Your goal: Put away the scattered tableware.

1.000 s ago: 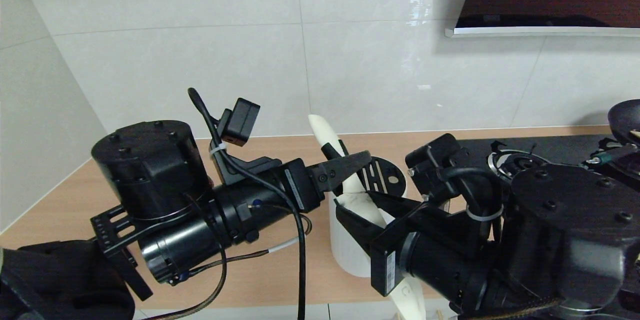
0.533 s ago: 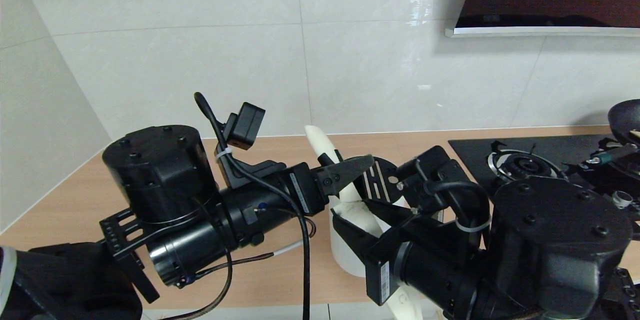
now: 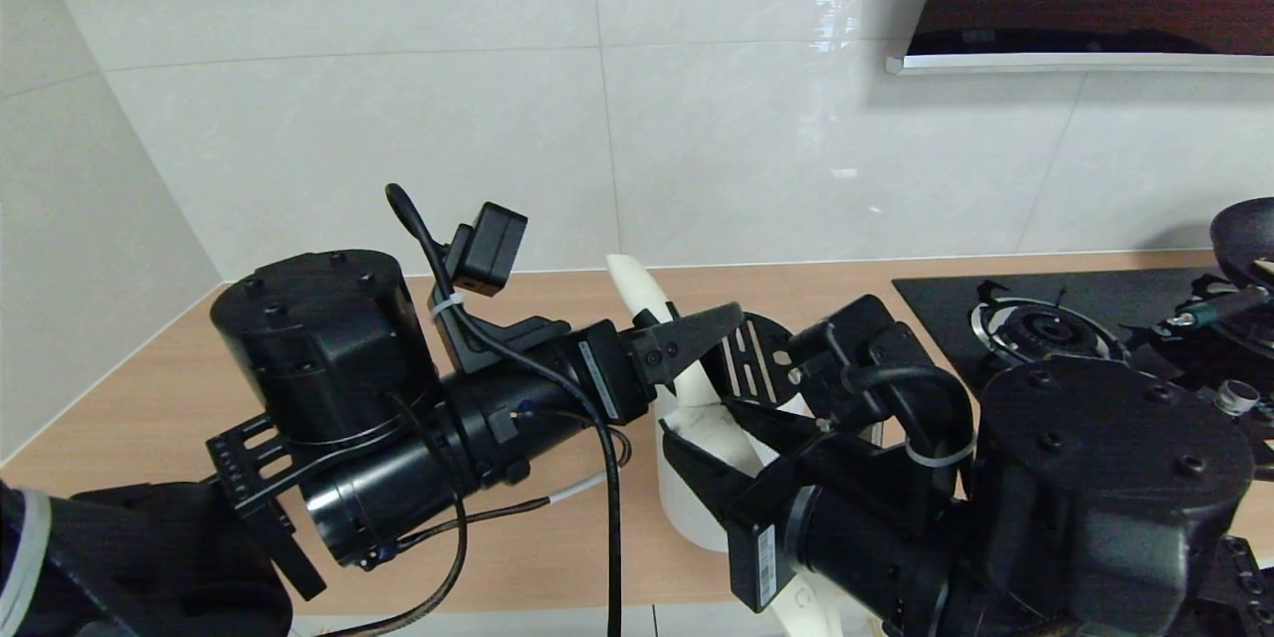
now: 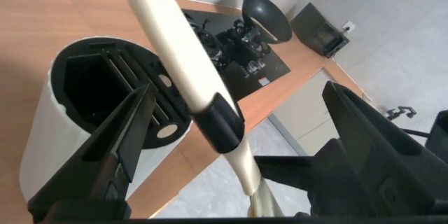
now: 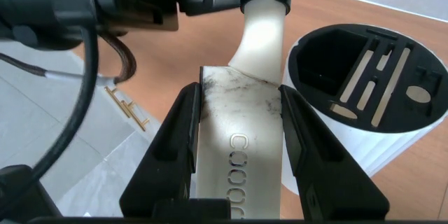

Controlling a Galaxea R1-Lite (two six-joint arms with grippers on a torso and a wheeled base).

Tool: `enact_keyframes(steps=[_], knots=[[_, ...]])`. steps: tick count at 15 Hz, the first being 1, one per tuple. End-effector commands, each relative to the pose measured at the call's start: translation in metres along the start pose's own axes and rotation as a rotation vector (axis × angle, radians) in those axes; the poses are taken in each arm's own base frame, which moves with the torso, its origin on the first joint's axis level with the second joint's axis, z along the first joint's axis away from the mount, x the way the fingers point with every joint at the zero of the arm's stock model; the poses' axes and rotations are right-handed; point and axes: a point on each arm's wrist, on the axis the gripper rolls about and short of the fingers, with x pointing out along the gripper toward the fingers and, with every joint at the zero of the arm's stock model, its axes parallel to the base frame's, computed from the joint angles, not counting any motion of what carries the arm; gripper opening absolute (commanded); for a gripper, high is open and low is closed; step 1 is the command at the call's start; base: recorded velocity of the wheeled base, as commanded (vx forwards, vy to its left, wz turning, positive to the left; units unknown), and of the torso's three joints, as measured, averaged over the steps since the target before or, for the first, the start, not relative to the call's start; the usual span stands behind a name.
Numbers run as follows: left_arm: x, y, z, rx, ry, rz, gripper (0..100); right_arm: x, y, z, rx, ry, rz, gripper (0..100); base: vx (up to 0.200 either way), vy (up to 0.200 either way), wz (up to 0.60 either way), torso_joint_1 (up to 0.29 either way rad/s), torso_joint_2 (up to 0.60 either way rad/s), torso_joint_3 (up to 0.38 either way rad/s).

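The right gripper (image 5: 241, 112) is squeezing the white plastic spatula (image 5: 246, 49) right by the round white slotted holder (image 5: 371, 147) on the wooden desk (image 3: 149, 388). The left gripper (image 4: 238, 87) is hanging open around its handle. It is not going in yet.

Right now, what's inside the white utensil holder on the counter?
The utensil holder holds a black insert with one big compartment and narrow slots; no tableware stands in them. The compartment's bottom is too dark to see. The spatula is held outside it.
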Motion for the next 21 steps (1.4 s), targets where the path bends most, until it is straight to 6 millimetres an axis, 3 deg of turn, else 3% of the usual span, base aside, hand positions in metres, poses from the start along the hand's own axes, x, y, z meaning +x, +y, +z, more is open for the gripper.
enact_keyframes(steps=[1, 4, 5, 18, 19, 21], knots=[[0.0012, 0.0009, -0.0015, -0.002, 0.005, 0.003, 100, 0.0003, 0.0002, -0.0003, 0.0, 0.001, 0.0, 0, 0.0, 0.0, 0.0, 0.0, 0.0, 0.0], [0.001, 0.0011, -0.0018, -0.002, 0.006, 0.003, 100, 0.0, 0.001, -0.0004, -0.001, 0.001, 0.003, 0, 0.0, 0.0, 0.0, 0.0, 0.0, 0.0], [0.001, 0.0011, -0.0018, -0.002, 0.006, 0.003, 0, -0.0001, 0.0014, -0.0004, -0.001, 0.001, 0.003, 0, 0.0, 0.0, 0.0, 0.0, 0.0, 0.0], [-0.0016, 0.0, -0.0032, 0.035, 0.009, 0.0, 0, 0.0, 0.0009, -0.0015, -0.005, 0.002, -0.017, 0, 0.0, 0.0, 0.0, 0.0, 0.0, 0.0], [-0.0018, -0.0003, -0.0028, 0.035, 0.007, 0.0, 0, 0.0001, 0.0007, -0.001, -0.005, -0.001, -0.027, 100, 0.0, 0.0, 0.0, 0.0, 0.0, 0.0], [-0.0025, -0.0015, -0.0014, 0.036, 0.001, -0.004, 0, -0.0006, 0.0005, -0.0002, -0.004, -0.004, -0.029, 100, 0.0, 0.0, 0.0, 0.0, 0.0, 0.0]])
